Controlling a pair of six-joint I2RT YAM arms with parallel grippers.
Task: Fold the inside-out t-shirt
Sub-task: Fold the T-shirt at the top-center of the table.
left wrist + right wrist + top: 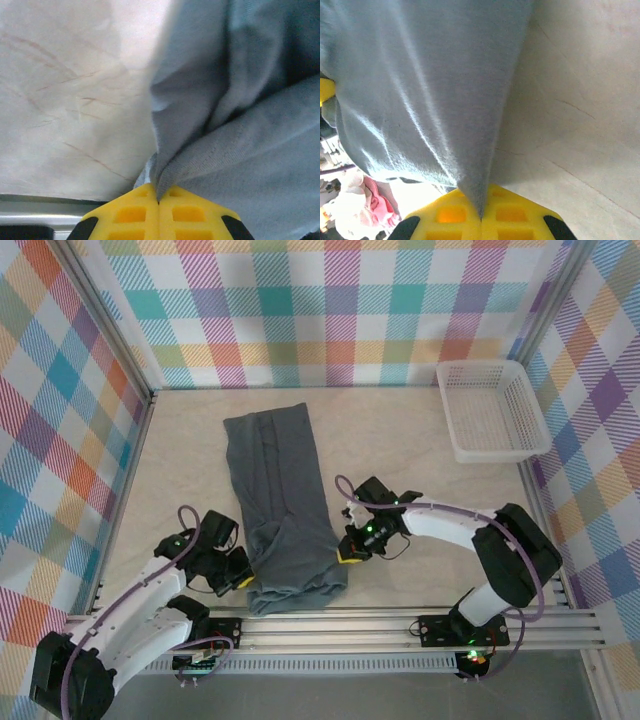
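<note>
Pinching the near-end corners of the inside-out t-shirt (280,500), the left gripper (238,573) and right gripper (350,552) are both clamping soft, light, limp cloth that is lying as a long strip well left of the white mesh basket (497,453), so those corners are looking like the sensible hold.

2 white arms (450,525), black joints, purple cables (185,512), green lights; left hand (238,578), right hand (348,552): yellow gridded fingertips (135,216).

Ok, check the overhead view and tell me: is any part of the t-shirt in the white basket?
No, the t-shirt lies on the table, well left of the white basket and apart from it.
</note>
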